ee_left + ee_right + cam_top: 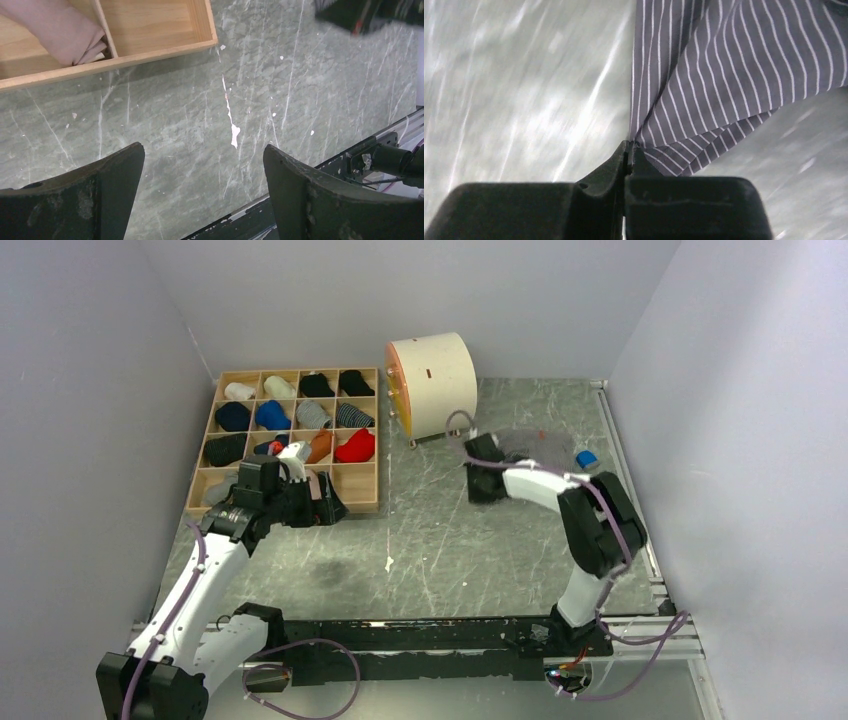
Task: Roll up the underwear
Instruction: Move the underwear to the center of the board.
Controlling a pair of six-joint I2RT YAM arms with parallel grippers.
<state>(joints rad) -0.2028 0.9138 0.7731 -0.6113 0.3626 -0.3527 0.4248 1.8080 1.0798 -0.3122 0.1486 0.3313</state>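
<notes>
Right gripper (628,152): is clamped shut on a corner of the striped underwear (724,65).
Left gripper (204,172): is held apart above the table (200,100), near side of the wooden tray (150,52).

no readable text, no labels, no brands, no numbers, no signs

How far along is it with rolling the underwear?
Looks done: the pink underwear sits bundled in a compartment of the wooden tray, and the left gripper hangs open over the table beside it. In hand: the right gripper is pinched shut on an edge of the striped underwear, which lies loose, not yet rolled. Left: rolling that one.
</notes>
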